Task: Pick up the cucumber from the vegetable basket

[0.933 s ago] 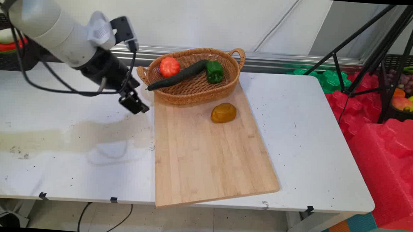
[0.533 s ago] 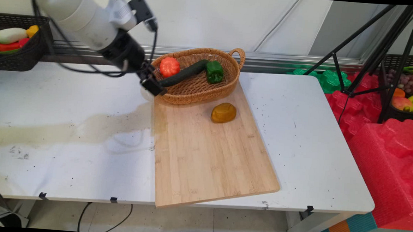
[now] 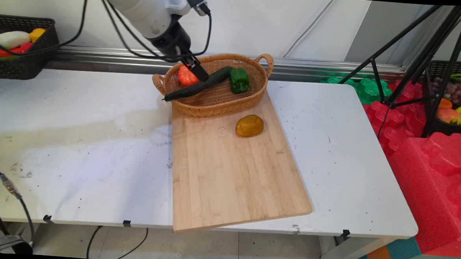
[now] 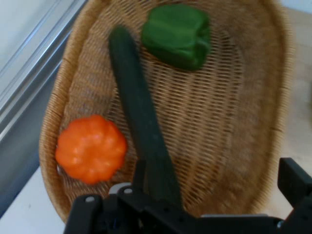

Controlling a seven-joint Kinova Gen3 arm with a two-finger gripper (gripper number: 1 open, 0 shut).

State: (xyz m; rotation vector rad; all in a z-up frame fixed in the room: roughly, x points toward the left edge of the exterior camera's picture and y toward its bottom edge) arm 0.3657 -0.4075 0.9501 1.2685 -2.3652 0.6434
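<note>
My gripper (image 3: 200, 71) hangs open over the left part of a wicker basket (image 3: 216, 105), just above a long dark green cucumber (image 3: 205, 83) and beside an orange pumpkin (image 3: 185, 78). A green bell pepper (image 3: 239, 80) lies at the basket's right end. In the hand view my gripper (image 4: 190, 197) is spread wide with nothing held. The cucumber (image 4: 139, 114) runs up between its fingers, the pumpkin (image 4: 91, 148) is at left, and the pepper (image 4: 178, 35) is at the top. A yellow-brown lumpy vegetable (image 3: 249, 125) lies on the wooden cutting board (image 3: 228, 176), in front of the basket.
A black basket of produce (image 3: 21, 61) sits at the back left. A black tripod (image 3: 419, 56) and red foam blocks (image 3: 429, 167) stand off the table's right side, with a crate of fruit (image 3: 455, 98) behind. The board overhangs the table's front edge.
The arm has swung right and back, from the table left of the board's far corner to above the basket's left part. Nothing on the table has moved.
</note>
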